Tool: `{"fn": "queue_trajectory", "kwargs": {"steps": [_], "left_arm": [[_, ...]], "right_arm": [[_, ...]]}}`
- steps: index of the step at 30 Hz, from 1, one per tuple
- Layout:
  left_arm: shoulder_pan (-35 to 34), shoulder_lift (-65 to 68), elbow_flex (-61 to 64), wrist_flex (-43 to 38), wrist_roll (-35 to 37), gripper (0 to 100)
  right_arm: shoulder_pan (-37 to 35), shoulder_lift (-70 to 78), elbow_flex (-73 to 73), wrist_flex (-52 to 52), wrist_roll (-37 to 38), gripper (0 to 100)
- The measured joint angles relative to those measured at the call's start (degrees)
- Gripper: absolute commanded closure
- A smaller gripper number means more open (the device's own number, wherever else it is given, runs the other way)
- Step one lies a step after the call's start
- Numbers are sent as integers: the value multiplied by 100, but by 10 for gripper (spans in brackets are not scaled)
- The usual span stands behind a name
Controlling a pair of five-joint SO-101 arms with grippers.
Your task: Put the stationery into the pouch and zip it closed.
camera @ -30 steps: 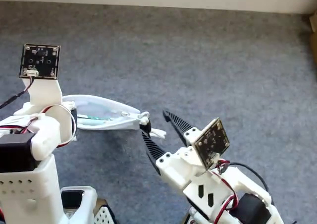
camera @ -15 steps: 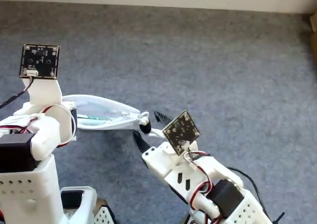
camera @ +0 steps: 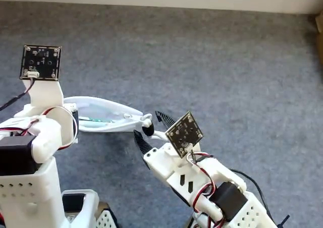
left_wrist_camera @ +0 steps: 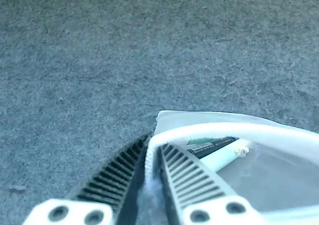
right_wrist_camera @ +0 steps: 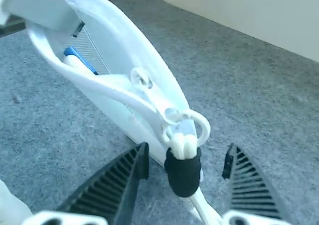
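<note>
Fingers point(left_wrist_camera: 192, 177) of left gripper point(left_wrist_camera: 153, 146) clamp the pouch point(camera: 108, 109), pens point(left_wrist_camera: 212, 148) inside; right gripper point(right_wrist_camera: 186, 150) gapes around zipper pull point(right_wrist_camera: 183, 171), zipping remains.

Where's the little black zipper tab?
In the right wrist view, the black rubber zipper tab hangs at the white pouch's end, between the open right gripper's fingers.

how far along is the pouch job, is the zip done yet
Done: pens lie inside the pouch. In hand: the left gripper is shut on one end of the pouch, and the right gripper is open, its fingers either side of the black zip pull at the other end, not yet gripping it. Left: grip the pull and draw the zip shut; the pouch mouth gapes open.
</note>
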Motion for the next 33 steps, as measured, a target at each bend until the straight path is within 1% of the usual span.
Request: {"fn": "queue_trajectory", "kwargs": {"steps": [3, 5, 10, 13, 16, 17, 19, 24, 26, 31, 33], "left_arm": [[0, 0, 0, 0, 0, 990], [0, 0, 0, 0, 0, 990], [0, 0, 0, 0, 0, 990], [0, 0, 0, 0, 0, 991], [0, 0, 0, 0, 0, 989], [-44, 0, 35, 0, 0, 989], [-149, 0, 123, 0, 0, 989], [-211, -9, 158, 9, 0, 988], [-211, -9, 158, 26, 0, 963], [-246, 97, 237, 53, 9, 790], [-229, 114, 255, 53, 9, 745]], "right_arm": [[0, 0, 0, 0, 255, 885], [0, 0, 0, 0, 387, 909], [9, 0, 0, 0, 686, 914], [9, 0, 0, 0, 703, 915], [9, -62, 0, 264, 712, 918], [9, -62, 0, 369, 730, 932], [-9, -79, -53, 563, 738, 991], [9, -193, -167, 941, 1152, 995], [-9, -246, -167, 1037, 1231, 995], [-9, -193, -167, 1169, 1275, 995], [0, -237, -167, 1354, 1275, 995]]}}
